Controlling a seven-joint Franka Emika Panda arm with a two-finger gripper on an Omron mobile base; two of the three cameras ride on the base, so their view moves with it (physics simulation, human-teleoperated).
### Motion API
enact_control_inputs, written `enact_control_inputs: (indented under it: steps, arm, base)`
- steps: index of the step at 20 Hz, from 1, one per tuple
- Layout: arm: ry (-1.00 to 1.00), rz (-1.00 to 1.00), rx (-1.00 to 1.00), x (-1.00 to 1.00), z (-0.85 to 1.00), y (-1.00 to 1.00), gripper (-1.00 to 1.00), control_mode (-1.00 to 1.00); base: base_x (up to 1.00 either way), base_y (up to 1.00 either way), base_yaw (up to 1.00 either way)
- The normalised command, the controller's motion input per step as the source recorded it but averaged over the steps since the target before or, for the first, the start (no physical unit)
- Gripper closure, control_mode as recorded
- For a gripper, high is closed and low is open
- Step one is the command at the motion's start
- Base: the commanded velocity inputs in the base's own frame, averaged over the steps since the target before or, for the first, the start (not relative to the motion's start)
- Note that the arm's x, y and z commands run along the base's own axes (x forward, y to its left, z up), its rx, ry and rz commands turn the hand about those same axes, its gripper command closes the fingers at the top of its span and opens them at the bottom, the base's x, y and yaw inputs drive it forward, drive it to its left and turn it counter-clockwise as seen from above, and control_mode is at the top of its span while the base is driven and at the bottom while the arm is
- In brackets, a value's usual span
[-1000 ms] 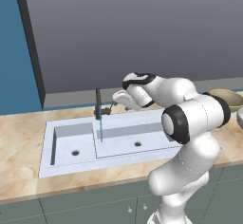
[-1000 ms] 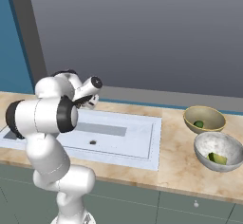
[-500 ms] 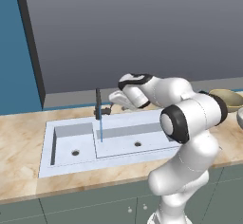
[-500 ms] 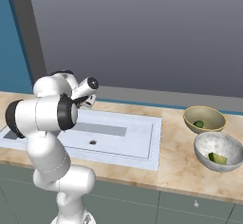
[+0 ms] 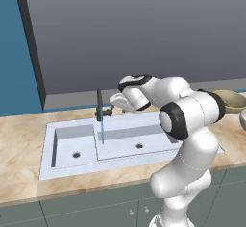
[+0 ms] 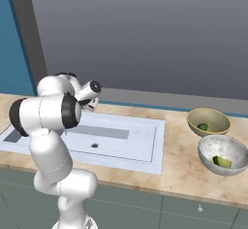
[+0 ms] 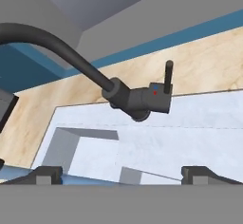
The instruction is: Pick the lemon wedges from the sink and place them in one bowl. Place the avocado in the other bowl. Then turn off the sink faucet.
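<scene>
bowls: lemon wedges (image 6: 222,162) in one, avocado (image 6: 203,126) in the other, done
sink faucet (image 7: 137,99): water running, left
claw (image 7: 121,172): apart, empty, near faucet

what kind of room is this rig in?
A kitchen, rendered rather than real by the look of it. A double-basin sink is set into a marble-look counter, a dark faucet stands at its back edge, and two bowls with food sit to one side.
</scene>
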Motion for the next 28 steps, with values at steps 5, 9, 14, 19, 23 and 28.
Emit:
enact_control_inputs:
  steps: [5,9,14,19,23,28]
  arm:
    - [0.00,0.00,0.00,0.11,-0.07,0.00,-1.00,-1.00]
    - [0.00,0.00,0.00,0.13,-0.08,0.00,-1.00,-1.00]
    - [0.00,0.00,0.00,0.13,-0.10,0.00,-1.00,-1.00]
    - [0.00,0.00,0.00,0.11,-0.09,0.00,-1.00,-1.00]
    - [0.00,0.00,0.00,0.15,-0.07,0.00,-1.00,-1.00]
    - [0.00,0.00,0.00,0.13,-0.08,0.00,-1.00,-1.00]
  base:
    - [0.00,0.00,0.00]
    - [0.00,0.00,0.00]
    - [0.00,0.00,0.00]
    - [0.00,0.00,0.00]
    - [0.00,0.00,0.00]
    - [0.00,0.00,0.00]
